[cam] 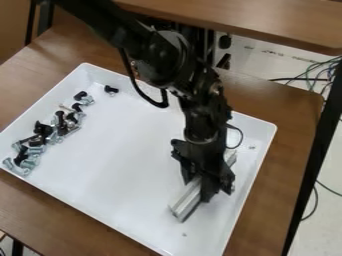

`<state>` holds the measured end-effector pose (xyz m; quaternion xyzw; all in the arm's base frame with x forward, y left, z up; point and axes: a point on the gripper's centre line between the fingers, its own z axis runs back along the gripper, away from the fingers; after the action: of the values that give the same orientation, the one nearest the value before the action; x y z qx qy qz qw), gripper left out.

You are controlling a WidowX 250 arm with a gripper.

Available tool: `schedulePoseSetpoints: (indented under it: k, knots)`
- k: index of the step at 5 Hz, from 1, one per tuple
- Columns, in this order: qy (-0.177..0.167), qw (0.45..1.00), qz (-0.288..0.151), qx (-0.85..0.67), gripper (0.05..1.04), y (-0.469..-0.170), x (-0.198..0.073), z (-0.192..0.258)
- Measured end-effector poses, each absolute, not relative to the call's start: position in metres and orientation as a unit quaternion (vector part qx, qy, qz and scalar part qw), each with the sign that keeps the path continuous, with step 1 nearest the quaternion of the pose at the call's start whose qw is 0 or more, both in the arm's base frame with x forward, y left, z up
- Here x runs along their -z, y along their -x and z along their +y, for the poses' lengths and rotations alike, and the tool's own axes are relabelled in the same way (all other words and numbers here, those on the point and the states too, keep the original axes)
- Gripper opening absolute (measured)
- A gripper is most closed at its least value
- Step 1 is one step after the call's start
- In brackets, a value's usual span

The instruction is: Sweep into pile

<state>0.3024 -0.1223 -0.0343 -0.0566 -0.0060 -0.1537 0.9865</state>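
Far left: brown wood table (17, 192) under a big white tray (110, 209), near edge running down to the right. Dark upright frame post (45, 17) behind the table, upper left.

Along the tray's left wall: small hardware (41, 135), black and silver mixed, bolts among them. Loose band rather than one heap, some pieces touching or overlapping, strung from the left corner up toward the far corner. A stray black piece (111, 90) sits just off the far end of that band, near the far wall.

Mid-frame: black arm (163, 55) comes in from the top left and crosses over the far wall, hiding part of it. Arm's black cable (141, 90) loops down over the tray on its left side.

Right half of tray: gripper (206, 187) down low, clamped on a pale metal bar (187, 202). Bar lies at a slant, near end toward the lower left; gripper covers its middle. Bar well apart from the hardware. Tiny fleck (185, 234) on the tray near the bar's near end, another speck (252, 147) by the right wall.

Obstacles around: raised tray walls on the sides, wood shelf (267, 20) across the top behind the arm. Far right: black table leg (310, 160), loose cables (320, 75) on the pale floor (327, 167).
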Motion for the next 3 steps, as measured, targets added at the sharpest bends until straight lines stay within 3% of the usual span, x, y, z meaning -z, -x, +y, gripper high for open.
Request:
schedulePoseSetpoints:
  k: [1,2,3]
  knots:
    - [0.051,0.988,-0.012,0.146,0.755,-0.298,0.037,-0.119]
    - [0.085,0.983,-0.034,0.159,1.006,-0.295,0.022,-0.123]
    - [0.09,0.983,-0.051,0.149,1.011,-0.289,-0.003,-0.116]
